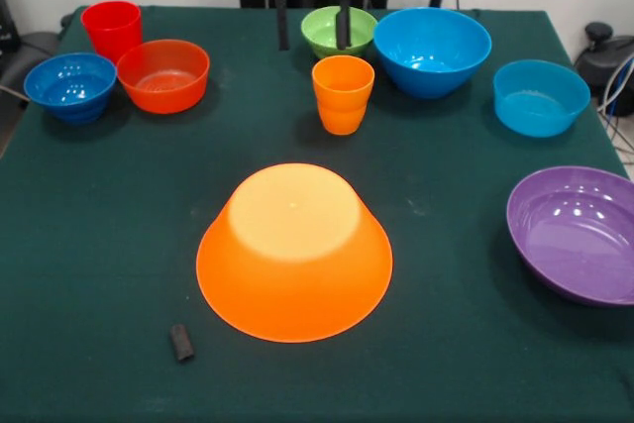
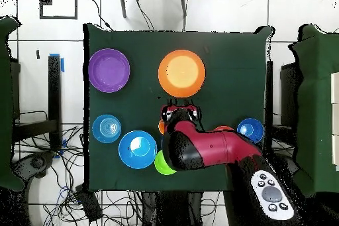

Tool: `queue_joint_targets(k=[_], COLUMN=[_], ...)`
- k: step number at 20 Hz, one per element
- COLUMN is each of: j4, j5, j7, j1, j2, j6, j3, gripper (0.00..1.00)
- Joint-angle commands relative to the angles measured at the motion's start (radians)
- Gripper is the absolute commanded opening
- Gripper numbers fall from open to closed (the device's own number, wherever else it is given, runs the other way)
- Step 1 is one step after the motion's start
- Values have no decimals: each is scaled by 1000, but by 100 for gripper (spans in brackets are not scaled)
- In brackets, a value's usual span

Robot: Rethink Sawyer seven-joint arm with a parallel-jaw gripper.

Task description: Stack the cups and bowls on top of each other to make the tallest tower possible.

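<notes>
Nothing is stacked yet: the big orange bowl [image 1: 294,253] sits upturned mid-worktop, cups and bowls scattered, hand [image 1: 312,12] open over the cloth just behind the big orange bowl.

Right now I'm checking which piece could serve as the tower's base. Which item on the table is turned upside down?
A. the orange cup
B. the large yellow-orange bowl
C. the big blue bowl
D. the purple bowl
B: the large yellow-orange bowl sits rim-down with its flat base facing up, while the big blue bowl, purple bowl and orange cup all show open mouths.
</notes>
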Motion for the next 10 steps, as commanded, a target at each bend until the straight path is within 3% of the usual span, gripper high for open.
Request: queue_joint_targets(k=[1, 10], j4=[18, -19], j5=[2, 11], j7=[119, 135], j1=[81, 147], j2=[7, 73], j6=[-28, -110], j3=[-12, -68], gripper=[100, 100])
